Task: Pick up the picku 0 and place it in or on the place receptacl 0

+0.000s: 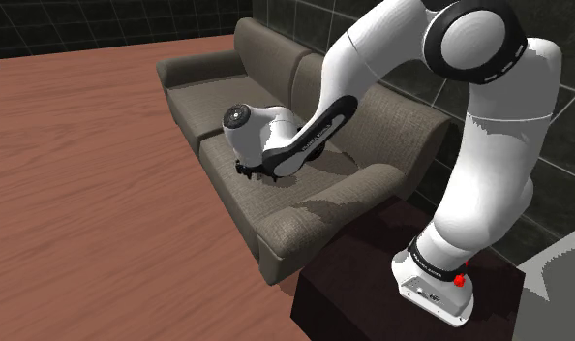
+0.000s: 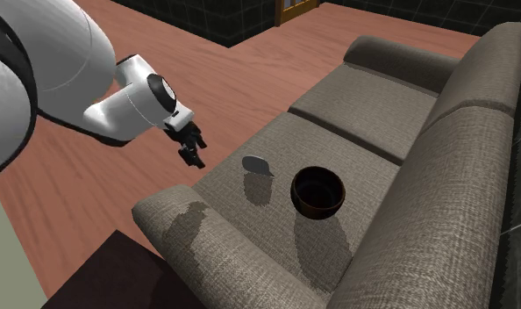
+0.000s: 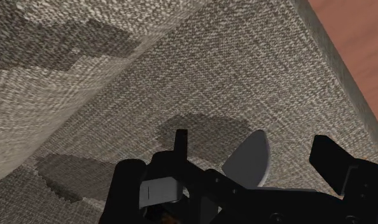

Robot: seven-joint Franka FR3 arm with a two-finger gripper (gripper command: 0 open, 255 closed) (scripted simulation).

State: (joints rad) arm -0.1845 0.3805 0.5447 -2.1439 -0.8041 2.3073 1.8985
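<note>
We've got the hand (image 2: 194,154) spread wide just over the sofa (image 2: 373,105), near the grey piece (image 2: 257,164) lying beside the dark bowl (image 2: 317,192).

A white Franka arm (image 1: 489,165), its rounded links parted by dark joint rings (image 1: 474,44), fills the right of the shoulder view. A black panel (image 1: 317,136) with faint lettering runs along the forearm at centre frame, and the all-black two-finger gripper (image 1: 249,172) caps it. At lower right, a small red button (image 1: 459,281) marks the white base (image 1: 433,289).
</note>
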